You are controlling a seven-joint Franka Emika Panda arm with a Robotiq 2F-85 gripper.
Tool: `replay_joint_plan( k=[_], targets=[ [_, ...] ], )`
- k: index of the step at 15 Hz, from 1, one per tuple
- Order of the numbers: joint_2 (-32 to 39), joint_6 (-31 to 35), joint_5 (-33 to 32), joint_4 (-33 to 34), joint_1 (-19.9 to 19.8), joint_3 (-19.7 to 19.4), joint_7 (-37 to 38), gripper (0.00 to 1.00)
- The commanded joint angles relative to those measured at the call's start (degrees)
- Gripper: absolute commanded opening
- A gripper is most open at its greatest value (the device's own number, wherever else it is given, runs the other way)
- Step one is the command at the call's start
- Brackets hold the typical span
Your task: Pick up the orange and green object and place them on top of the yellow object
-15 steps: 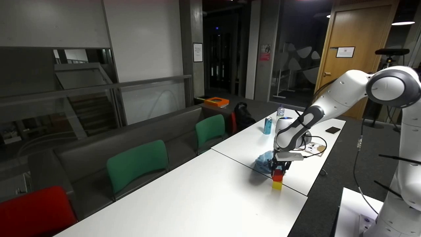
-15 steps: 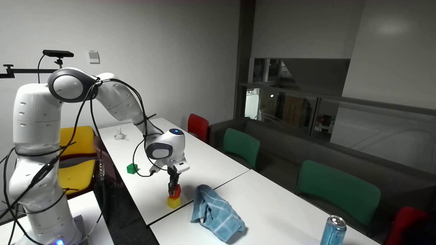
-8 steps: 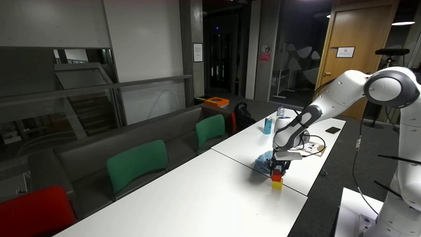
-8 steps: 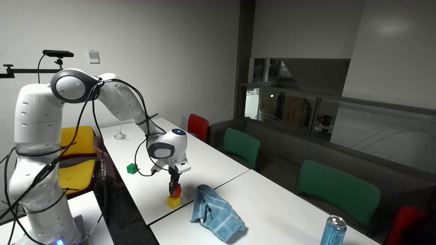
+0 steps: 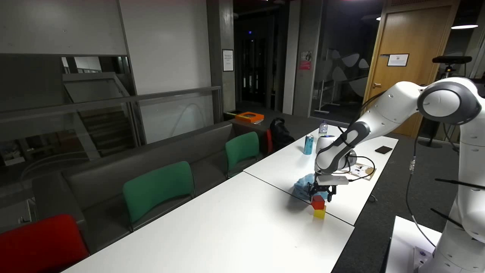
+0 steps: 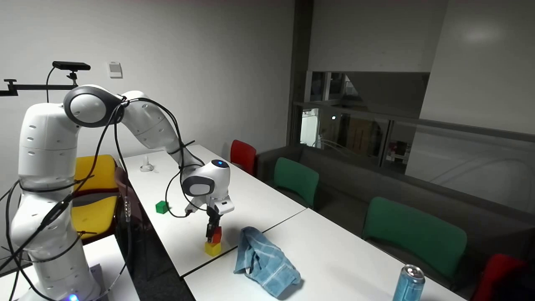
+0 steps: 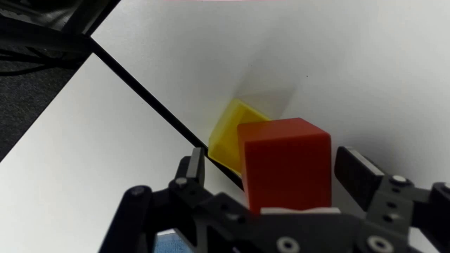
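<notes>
Gripper, earlier clamped, now stands spread around the orange-red block resting on the yellow block.

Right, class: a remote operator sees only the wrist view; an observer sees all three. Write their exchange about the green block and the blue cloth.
Operator: My open gripper straddles the orange-red block, with the yellow block below. Where is the green block?
Observer: On the tabletop, near the edge facing the robot's base.
Operator: And the blue patch at the bottom of my picture?
Observer: A crumpled cloth with pale stripes.
</notes>
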Motion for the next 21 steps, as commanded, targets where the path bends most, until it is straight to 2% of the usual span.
replay_joint_plan(
  k=[1,6,10,13,17,20,21],
  targets=[
    [-0.91,-1.09,1.69,0.07,-0.30,-0.26,-1.80,1.00],
    [-4.46,1.40,-0.19,-3.15,1.22,-0.47,0.30,1.00],
    [-10.29,3.68,-4.47,-7.71,3.33,-0.74,4.85,1.00],
    [-15.77,5.82,-13.11,-11.97,5.16,-0.11,13.18,1.00],
    [-21.03,5.56,-27.38,-15.02,5.66,5.03,26.25,1.00],
    [-21.22,6.36,-32.63,-14.64,6.60,11.09,31.39,1.00],
    [-19.83,6.47,-33.09,-13.77,7.54,12.82,31.05,1.00]
  ],
)
